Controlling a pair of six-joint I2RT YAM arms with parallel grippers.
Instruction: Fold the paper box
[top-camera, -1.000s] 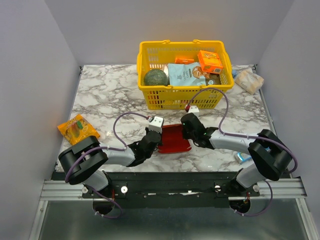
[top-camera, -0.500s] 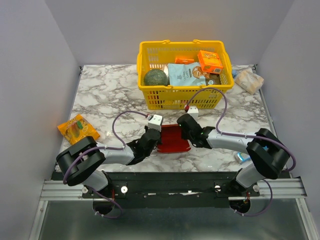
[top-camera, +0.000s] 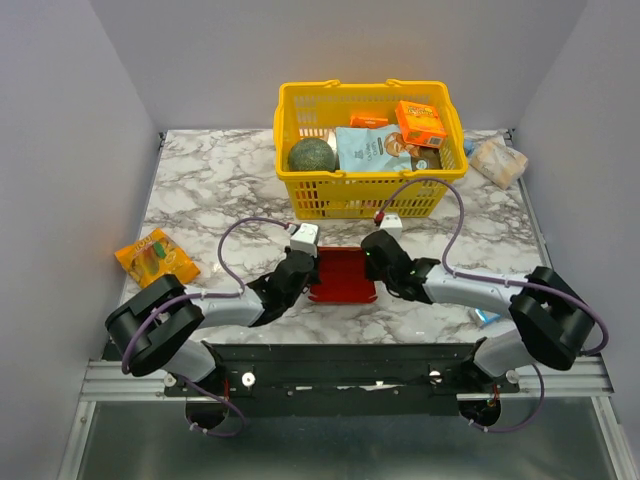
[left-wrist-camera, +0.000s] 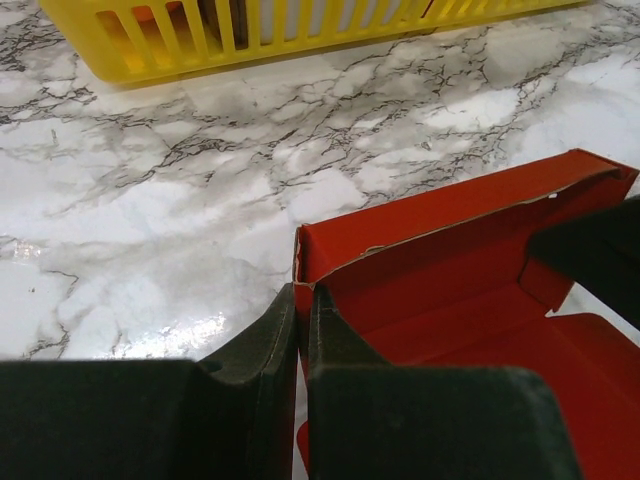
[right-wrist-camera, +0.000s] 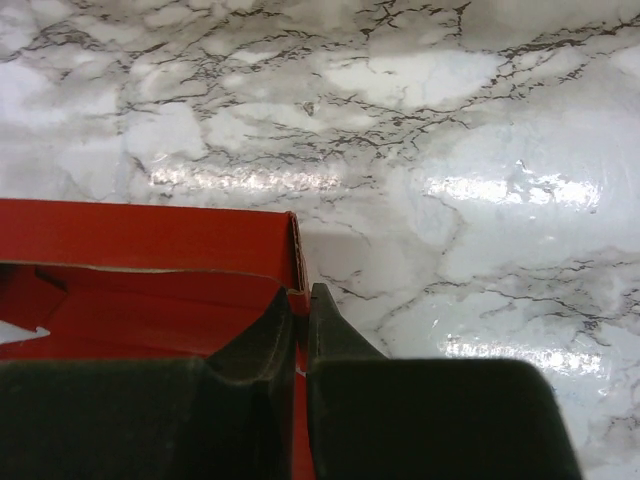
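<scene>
My left tool (left-wrist-camera: 299, 310) pinched the left wall of the red paper box (top-camera: 343, 278); right tool (right-wrist-camera: 298, 310) pinched its right wall. Box sat on the tabletop (top-camera: 200, 190), just in front of the yellow basket (top-camera: 300, 195).

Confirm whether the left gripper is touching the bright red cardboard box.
Touching. The left wrist view shows the left gripper pinched shut on the upright side wall of the bright red cardboard box, with no gap visible.

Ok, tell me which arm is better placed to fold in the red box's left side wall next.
Left, probably. The left gripper is shut on that wall of the paper box at its far corner; the right gripper is clamped on the opposite wall.
</scene>
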